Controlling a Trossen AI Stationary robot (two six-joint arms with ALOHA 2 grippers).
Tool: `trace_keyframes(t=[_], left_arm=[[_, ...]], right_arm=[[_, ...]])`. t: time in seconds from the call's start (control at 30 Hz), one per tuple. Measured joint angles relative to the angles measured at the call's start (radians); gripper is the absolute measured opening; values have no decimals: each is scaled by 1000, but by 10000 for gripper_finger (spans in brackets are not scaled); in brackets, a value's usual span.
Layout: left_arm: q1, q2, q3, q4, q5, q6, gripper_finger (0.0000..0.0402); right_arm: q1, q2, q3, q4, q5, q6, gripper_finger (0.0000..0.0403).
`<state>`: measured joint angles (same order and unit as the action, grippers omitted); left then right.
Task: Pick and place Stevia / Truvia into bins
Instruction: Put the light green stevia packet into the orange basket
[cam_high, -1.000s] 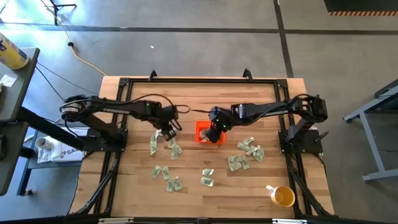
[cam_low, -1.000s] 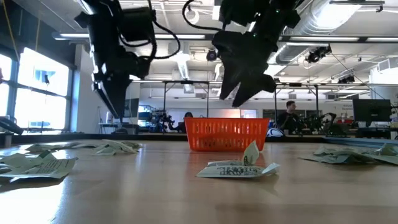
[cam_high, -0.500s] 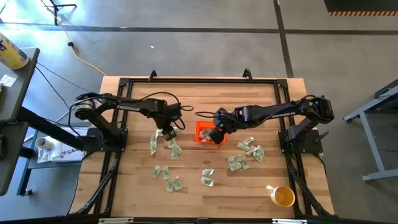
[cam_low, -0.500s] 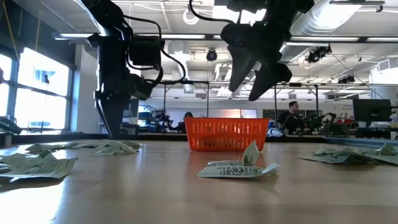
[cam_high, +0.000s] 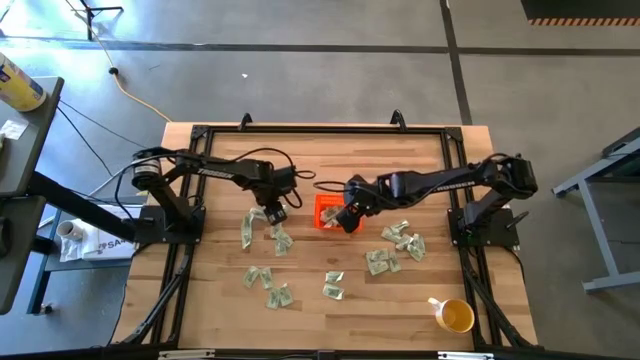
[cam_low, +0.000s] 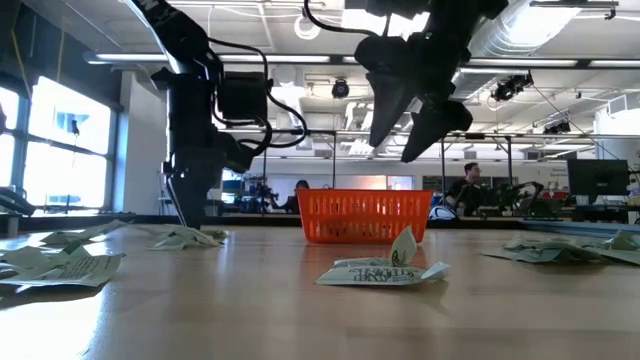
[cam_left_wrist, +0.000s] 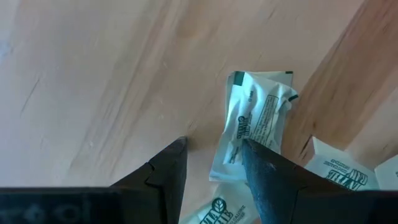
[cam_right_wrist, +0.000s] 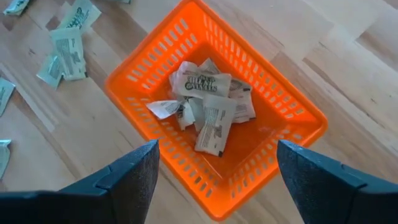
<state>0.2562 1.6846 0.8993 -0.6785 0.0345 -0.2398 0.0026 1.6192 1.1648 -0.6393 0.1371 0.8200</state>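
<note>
The orange bin (cam_high: 323, 206) stands mid-table and holds several green and white packets (cam_right_wrist: 208, 106); it also shows in the low view (cam_low: 365, 216). My right gripper (cam_right_wrist: 217, 171) hovers open and empty above it, also seen from above (cam_high: 346, 217). More packets lie flat on the wood to the left (cam_high: 247, 232), near the front (cam_high: 333, 285) and to the right (cam_high: 404, 241). My left gripper (cam_left_wrist: 213, 145) (cam_high: 271, 212) is open and low over the table, left of the bin. One packet (cam_left_wrist: 255, 118) lies beside one of its fingers. My left gripper points down at the table with its fingers apart. One fingertip (cam_left_wrist: 249, 149) stands at the long edge of the packet (cam_left_wrist: 233, 134), which lies flat on the wood. I cannot tell whether it touches the packet.
A yellow cup (cam_high: 455, 316) stands at the near right corner. Packets are scattered over the near half of the table, some right under the low camera (cam_low: 380, 270). A black frame (cam_high: 320, 128) runs round the table. A person sits in the room behind.
My left gripper has gone down toward the table at the packets left of the bin. My right gripper has stayed over the bin.
</note>
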Motion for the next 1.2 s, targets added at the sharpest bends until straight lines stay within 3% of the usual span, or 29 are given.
trace_keyframes(t=[0.13, 0.4, 0.6, 0.8, 1.2], left_arm=[[0, 1, 7, -2, 4, 0, 155], [-2, 9, 63, -22, -18, 8, 22], [-2, 9, 157, -127, -99, 31, 44], [-2, 8, 278, -216, -172, 59, 21], [11, 7, 346, -245, -132, 86, 33]], right_arm=[[6, 0, 0, -22, 8, 17, 311], [6, 0, 0, -45, 13, 18, 311], [6, 0, 0, -49, 14, 18, 311], [6, 0, 0, -56, 32, 11, 311], [6, 0, 0, -61, 52, -22, 311]])
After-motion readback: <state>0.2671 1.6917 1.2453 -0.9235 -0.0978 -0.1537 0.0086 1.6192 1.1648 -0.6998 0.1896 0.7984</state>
